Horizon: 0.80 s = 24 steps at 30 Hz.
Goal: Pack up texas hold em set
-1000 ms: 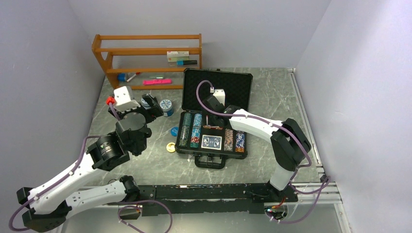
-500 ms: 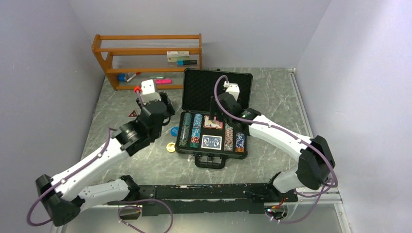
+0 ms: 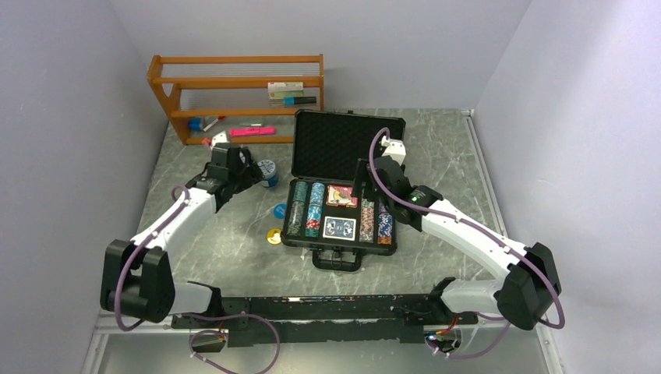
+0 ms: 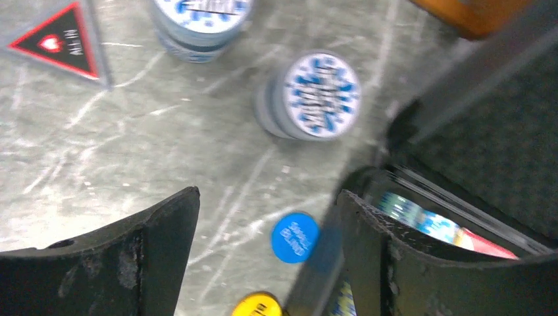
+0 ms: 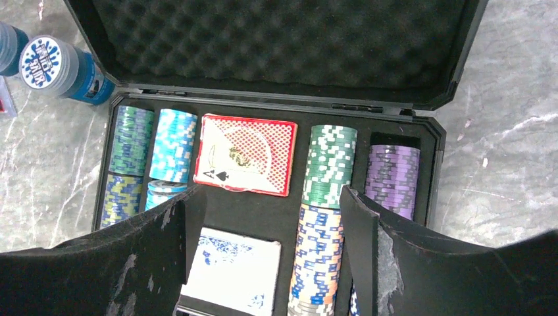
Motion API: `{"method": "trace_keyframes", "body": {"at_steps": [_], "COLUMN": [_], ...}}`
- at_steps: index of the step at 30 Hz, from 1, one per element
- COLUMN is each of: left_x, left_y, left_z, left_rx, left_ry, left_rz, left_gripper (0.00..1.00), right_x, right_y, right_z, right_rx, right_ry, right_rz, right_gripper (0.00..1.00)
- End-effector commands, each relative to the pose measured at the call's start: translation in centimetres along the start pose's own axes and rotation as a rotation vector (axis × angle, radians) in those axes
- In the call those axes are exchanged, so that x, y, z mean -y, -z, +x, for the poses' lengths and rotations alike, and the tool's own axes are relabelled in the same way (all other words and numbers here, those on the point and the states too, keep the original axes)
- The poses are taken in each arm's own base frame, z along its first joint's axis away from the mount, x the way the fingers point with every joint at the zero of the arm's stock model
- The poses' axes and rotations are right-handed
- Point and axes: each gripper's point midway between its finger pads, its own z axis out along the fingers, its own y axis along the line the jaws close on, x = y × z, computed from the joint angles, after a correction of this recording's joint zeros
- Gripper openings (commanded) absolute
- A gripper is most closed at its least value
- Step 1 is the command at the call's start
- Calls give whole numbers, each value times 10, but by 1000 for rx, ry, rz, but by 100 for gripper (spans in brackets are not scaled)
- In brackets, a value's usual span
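The black briefcase (image 3: pixel 308 232) lies open, foam lid up at the back. Striped chip stacks (image 5: pixel 326 164) fill its side slots. The red deck (image 5: pixel 245 155) lies in the upper middle slot and the blue deck (image 5: pixel 231 276) in the slot below it. My right gripper (image 5: pixel 270 194) is open and empty above the case's middle; in the top view it (image 3: pixel 361 191) hovers by the right chip rows. My left gripper (image 4: pixel 268 197) is open and empty over the table left of the case (image 4: pixel 474 131). Below it lie a blue disc (image 4: pixel 295 237) and the yellow dealer button (image 4: pixel 256 306).
Two round blue-and-white tubs (image 4: pixel 316 95) (image 4: pixel 201 16) stand left of the case's lid. A red triangular marker (image 4: pixel 56 36) lies further left. A wooden shelf (image 3: pixel 234 93) with small items stands at the back left. The button (image 3: pixel 273 236) lies near the case's front left corner.
The right gripper has left the red deck in the case and drawn back to the right. The left arm has stretched out, its gripper now lower by the tubs.
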Motion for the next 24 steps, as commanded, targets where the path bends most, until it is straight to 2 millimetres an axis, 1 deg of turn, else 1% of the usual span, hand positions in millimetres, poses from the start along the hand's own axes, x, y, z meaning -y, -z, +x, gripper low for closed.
{"method": "trace_keyframes", "body": {"at_steps": [1,2,4,7,9,10,13,16,18,19,20,22,24], "left_x": [-29,-41,-68,-90,-101,-105,-118,-131,-135,-146,-150,-156,-155], "left_y": [-20,-25,-32,-43,-50,-55,-66,-72,-75,-76,-77,-79,-83], "left_z": [-5,-4,-6,-13,-19,-19,-19,-22,-21,-25,-25,-28,-34], "left_rx": [-23,-28,-20,-11,5,5,13,37,34,39,38,31,24], "left_ry": [100,114,156,192,212,217,225,230,227,240,239,222,145], "left_rz": [-39,-78,-184,-268,-328,-350,-398,-427,-432,-454,-467,-480,-456], "left_gripper": [83,85,95,96,96,96,90,87,86,86,86,86,87], "right_x": [-3,-3,-2,1,-2,-5,-14,-18,-19,-19,-20,-21,-22], "right_y": [5,4,2,0,0,1,0,-2,-3,-4,-5,-7,-10], "right_z": [-11,-11,-10,-10,-9,-9,-6,-2,-1,0,0,3,6], "right_rx": [47,45,42,43,40,41,24,5,3,1,0,-6,-14], "right_ry": [-29,-28,-27,-30,-44,-56,-71,-58,-54,-50,-50,-49,-51], "right_rz": [-46,-49,-48,-43,-68,-89,-136,-156,-162,-167,-174,-182,-189], "right_gripper": [78,78,78,78,78,78,78,77,77,77,77,77,77]}}
